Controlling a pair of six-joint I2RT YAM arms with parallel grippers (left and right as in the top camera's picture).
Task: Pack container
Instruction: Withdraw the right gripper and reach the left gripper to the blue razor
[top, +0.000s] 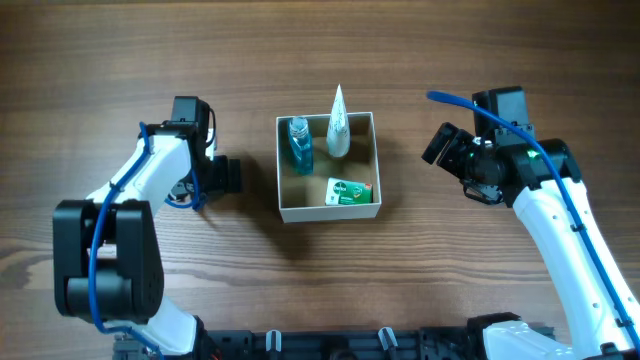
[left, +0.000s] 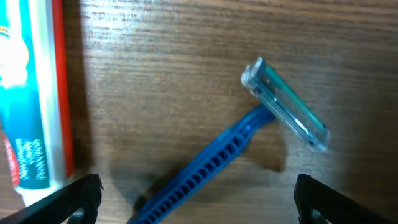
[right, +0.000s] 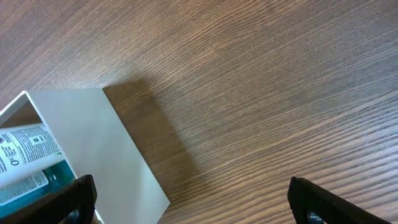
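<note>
Logging container (top: 330, 212) mid-worktop. I read left gripper (left: 199, 204) spread over a razor (left: 214, 155), toothpaste tube (left: 31, 93) alongside; right gripper (right: 196, 202) spread over open wood beside the container's right wall.

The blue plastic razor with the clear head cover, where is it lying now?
In the left wrist view, the blue plastic razor lies on the wooden table under the left tool, with a teal-and-white package at the picture's left edge.
</note>
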